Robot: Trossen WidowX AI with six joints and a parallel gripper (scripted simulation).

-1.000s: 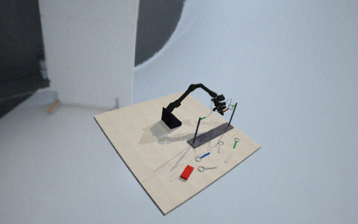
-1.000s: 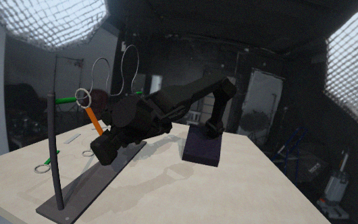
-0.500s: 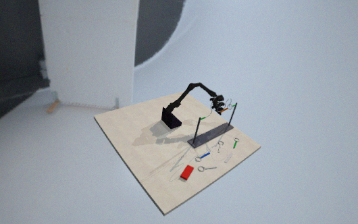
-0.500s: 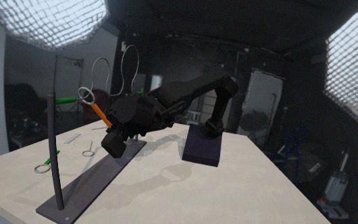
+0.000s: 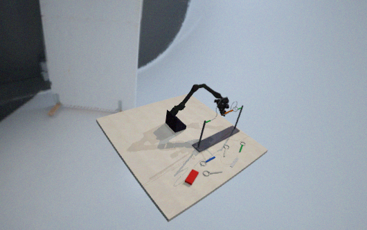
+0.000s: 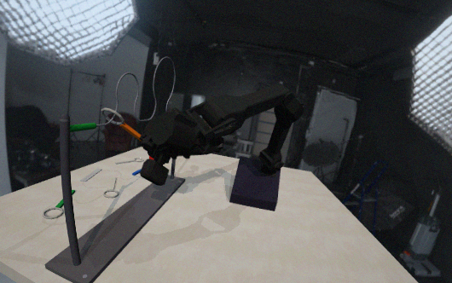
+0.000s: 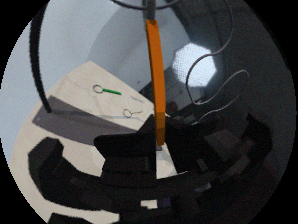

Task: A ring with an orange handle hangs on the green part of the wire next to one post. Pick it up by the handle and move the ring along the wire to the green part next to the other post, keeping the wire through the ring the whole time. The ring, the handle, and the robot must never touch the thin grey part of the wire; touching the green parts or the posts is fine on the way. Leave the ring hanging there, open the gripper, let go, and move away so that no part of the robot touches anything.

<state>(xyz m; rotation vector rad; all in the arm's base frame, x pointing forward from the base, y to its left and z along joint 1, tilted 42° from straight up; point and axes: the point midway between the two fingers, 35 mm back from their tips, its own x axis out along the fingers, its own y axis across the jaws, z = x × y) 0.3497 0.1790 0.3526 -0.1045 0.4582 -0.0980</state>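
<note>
The ring (image 6: 102, 112) is around the thin grey wire (image 6: 136, 91) just past the green part (image 6: 83, 127) at the near post (image 6: 66, 183) in the exterior view; whether it touches the grey wire cannot be told. Its orange handle (image 5: 228, 111) (image 6: 130, 130) (image 7: 158, 80) slopes down from the ring to the gripper. My gripper (image 5: 224, 113) (image 6: 142, 141) (image 7: 155, 116) is shut on the lower end of the handle. The other green part (image 5: 208, 121) is beside the other post (image 5: 201, 135). In the wrist view, the ring shows only partly at the top edge.
The grey wire rises in tall loops between the posts, close to the gripper. A dark base bar (image 5: 216, 138) (image 6: 128, 223) carries both posts. On the table lie a red block (image 5: 192, 177), a green-handled ring (image 5: 241, 147) (image 6: 53, 212), a blue-handled ring (image 5: 210, 159) and grey rings.
</note>
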